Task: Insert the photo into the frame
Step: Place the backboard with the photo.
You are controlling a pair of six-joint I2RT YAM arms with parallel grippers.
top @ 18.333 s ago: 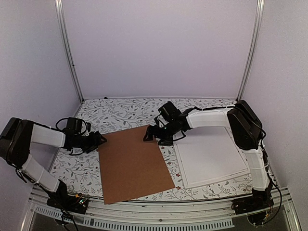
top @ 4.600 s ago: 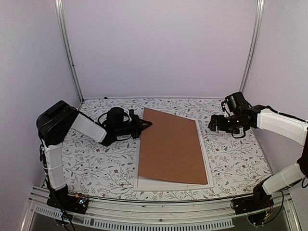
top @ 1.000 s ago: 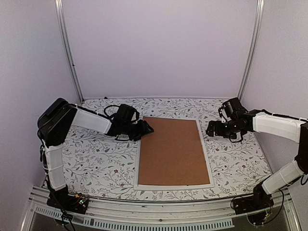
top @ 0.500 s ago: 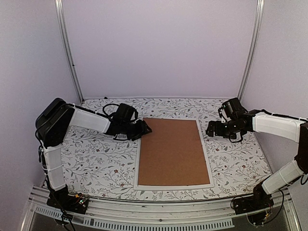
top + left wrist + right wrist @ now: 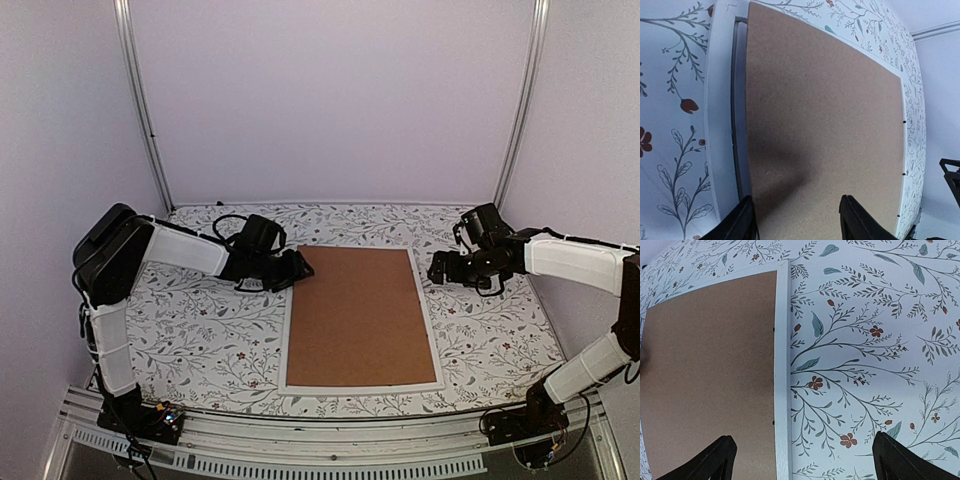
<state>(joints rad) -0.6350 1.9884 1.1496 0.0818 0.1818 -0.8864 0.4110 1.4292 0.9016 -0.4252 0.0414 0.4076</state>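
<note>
The white frame (image 5: pixel 432 330) lies flat mid-table with the plain brown backing board (image 5: pixel 360 315) nearly seated inside it, its far left corner still raised. The photo is hidden; no sunset print shows in any view. My left gripper (image 5: pixel 299 268) is open and empty, low at the board's far left corner. In the left wrist view its gripper (image 5: pixel 800 222) hovers over the board (image 5: pixel 825 125), beside the frame's left rail (image 5: pixel 720 100). My right gripper (image 5: pixel 438 268) is open and empty, just right of the frame's far right corner. In the right wrist view its gripper (image 5: pixel 805 460) straddles the frame's rail (image 5: pixel 782 365).
The floral tablecloth (image 5: pixel 200 330) surrounds the frame on all sides. Aluminium posts (image 5: pixel 140 110) and lilac walls close the back and sides. The table's metal front rail (image 5: pixel 320 445) runs just below the frame.
The board, askew on the frame 4.6 s ago, is now nearly in, its far left corner still raised. In the last second my left gripper drew back slightly to the left. The right gripper held still.
</note>
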